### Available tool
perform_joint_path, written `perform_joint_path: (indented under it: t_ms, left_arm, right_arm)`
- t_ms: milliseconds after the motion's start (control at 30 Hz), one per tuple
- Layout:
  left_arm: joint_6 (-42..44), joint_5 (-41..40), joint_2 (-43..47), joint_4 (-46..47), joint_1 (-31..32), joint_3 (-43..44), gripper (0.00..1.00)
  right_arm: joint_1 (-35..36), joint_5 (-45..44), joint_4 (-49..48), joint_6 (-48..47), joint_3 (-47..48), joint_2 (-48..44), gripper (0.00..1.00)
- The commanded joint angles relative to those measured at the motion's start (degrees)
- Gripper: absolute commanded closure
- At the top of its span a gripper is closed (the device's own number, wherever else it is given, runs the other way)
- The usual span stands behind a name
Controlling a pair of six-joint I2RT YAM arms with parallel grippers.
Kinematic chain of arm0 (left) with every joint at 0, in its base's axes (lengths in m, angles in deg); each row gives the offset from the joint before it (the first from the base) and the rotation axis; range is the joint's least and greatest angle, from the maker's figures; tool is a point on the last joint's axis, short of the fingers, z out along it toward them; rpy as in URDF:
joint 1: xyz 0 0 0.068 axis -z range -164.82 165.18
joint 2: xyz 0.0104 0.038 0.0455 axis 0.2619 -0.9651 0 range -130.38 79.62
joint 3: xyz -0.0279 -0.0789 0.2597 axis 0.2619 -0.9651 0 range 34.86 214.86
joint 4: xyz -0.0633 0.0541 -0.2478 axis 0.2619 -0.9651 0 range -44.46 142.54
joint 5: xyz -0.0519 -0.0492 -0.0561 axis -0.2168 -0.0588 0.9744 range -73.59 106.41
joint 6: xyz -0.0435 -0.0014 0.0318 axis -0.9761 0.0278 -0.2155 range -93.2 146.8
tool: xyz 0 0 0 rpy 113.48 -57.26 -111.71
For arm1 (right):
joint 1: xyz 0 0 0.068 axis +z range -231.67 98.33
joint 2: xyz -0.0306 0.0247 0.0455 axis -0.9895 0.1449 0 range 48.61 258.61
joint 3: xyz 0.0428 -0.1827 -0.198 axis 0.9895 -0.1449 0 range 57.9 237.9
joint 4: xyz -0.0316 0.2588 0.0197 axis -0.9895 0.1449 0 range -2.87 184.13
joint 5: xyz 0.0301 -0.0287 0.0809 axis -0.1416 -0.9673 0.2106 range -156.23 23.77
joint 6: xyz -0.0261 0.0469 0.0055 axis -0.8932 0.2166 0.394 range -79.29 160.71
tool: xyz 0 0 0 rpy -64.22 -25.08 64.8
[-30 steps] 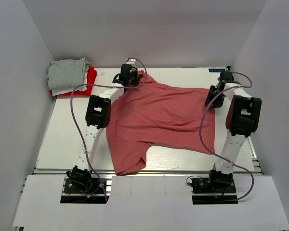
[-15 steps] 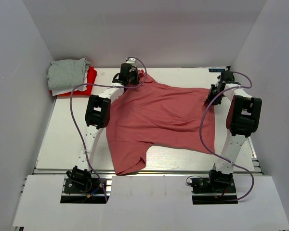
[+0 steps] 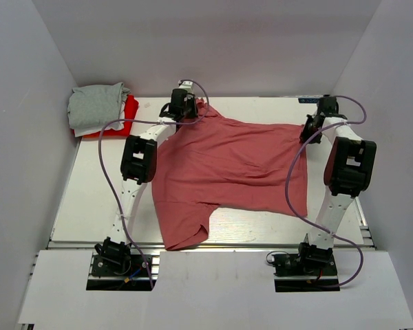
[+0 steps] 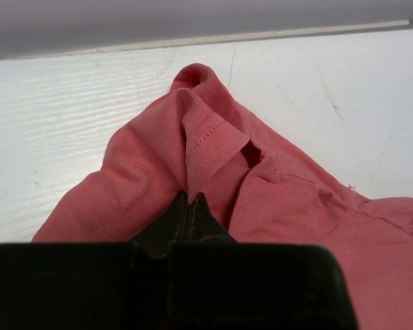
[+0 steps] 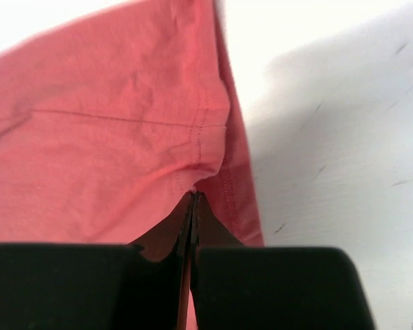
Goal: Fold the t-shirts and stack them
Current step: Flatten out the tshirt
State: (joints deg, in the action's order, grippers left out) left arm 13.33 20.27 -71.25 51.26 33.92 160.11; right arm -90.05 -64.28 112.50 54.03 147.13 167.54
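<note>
Pinching two thin corners: how this lift could slip

We have both tools closed on the salmon-pink t-shirt (image 3: 227, 165). The left gripper (image 4: 191, 199) has its jaws pressed together on a bunched fold of cloth, with a stitched hem flap standing up just ahead of its tips. The right gripper (image 5: 194, 199) is likewise pinched tight. Its tips meet on the stitched hem at the very edge of the shirt, with bare table (image 5: 344, 137) just to their right. The shirt lies spread between the two tools and runs back from them toward the arm bases. The stack (image 3: 100, 110) of folded shirts sits well off to the left of the left gripper.

Our main worry is the right-hand bite. Only a narrow strip of hem sits between those tips, so we judge that a quick pull could draw it free and drop that corner. On the left the cloth is gathered, and we cannot tell how many layers are caught. A hold on one layer alone would let the rest sag and skew the fold. If the arms travel unevenly, the span between them goes taut and tugs at the weaker hold. Behind the tools, the near end of the shirt is rumpled with an edge turned under, and that crease would carry into the fold. The right arm's purple cable (image 3: 289, 185) hangs over the cloth and might drag it.
</note>
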Motion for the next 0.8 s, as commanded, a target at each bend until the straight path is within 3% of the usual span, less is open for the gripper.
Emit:
perform_joint_path:
  t_ms: [0, 400, 533, 767]
  left_arm:
    - [0.47, -1.75, 7.78, 1.10, -0.55, 2.54, 1.00]
    - [-2.16, -4.12, 7.17, 4.43, -2.92, 4.30, 1.00]
    - [-4.02, 1.04, 7.17, 8.12, -4.23, 4.30, 1.00]
    - [-3.93, 6.78, 12.17, 14.37, -4.24, -3.68, 1.00]
  right_arm:
    - [-0.76, -3.54, -4.01, -0.23, 4.37, -4.59, 1.00]
    - [-2.43, -2.48, -4.27, -0.40, 11.31, -1.34, 1.00]
    - [-2.87, 1.10, -6.10, -0.66, 13.25, -1.24, 1.00]
    - [-2.78, 6.92, -13.05, -3.12, 5.53, -7.91, 1.00]
